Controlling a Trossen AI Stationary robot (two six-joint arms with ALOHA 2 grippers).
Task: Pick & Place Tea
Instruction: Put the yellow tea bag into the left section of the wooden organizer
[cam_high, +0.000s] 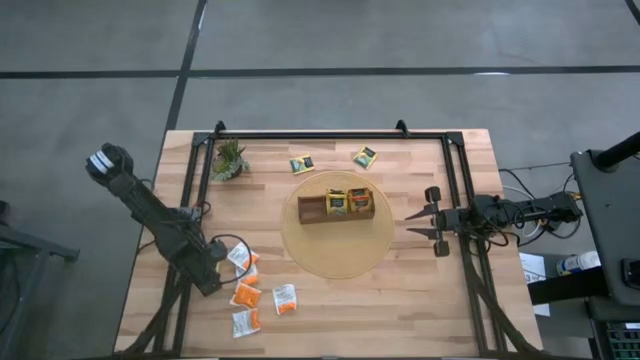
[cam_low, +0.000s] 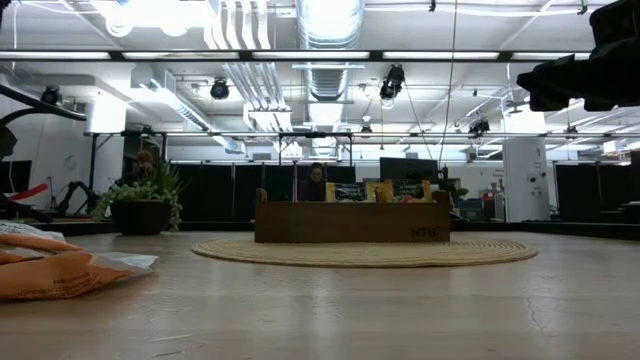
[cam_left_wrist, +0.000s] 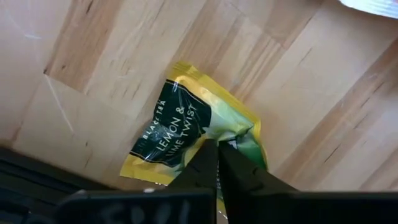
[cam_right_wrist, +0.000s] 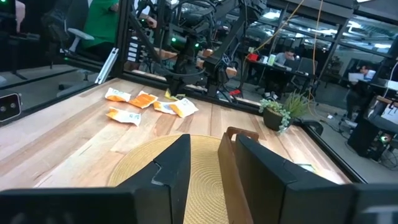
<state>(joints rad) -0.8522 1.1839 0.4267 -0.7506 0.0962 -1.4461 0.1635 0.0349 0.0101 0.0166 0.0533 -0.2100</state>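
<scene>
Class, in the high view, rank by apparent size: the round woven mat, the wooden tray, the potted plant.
1. Round woven mat
2. Wooden tray
3. Potted plant

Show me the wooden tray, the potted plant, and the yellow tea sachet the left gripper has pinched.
Wooden tray (cam_high: 311, 209): high view, its empty left compartment.
Potted plant (cam_high: 228, 160): high view, middle of its leaves.
Yellow tea sachet (cam_left_wrist: 177, 127): left wrist view, its dark printed label.
Left gripper (cam_left_wrist: 217, 163): left wrist view, closed fingertips.

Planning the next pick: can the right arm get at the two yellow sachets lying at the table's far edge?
Probably yes. The right gripper hovers by the round mat, and bare tabletop lies between it and the two yellow sachets; the wooden tray sits aside.
</scene>
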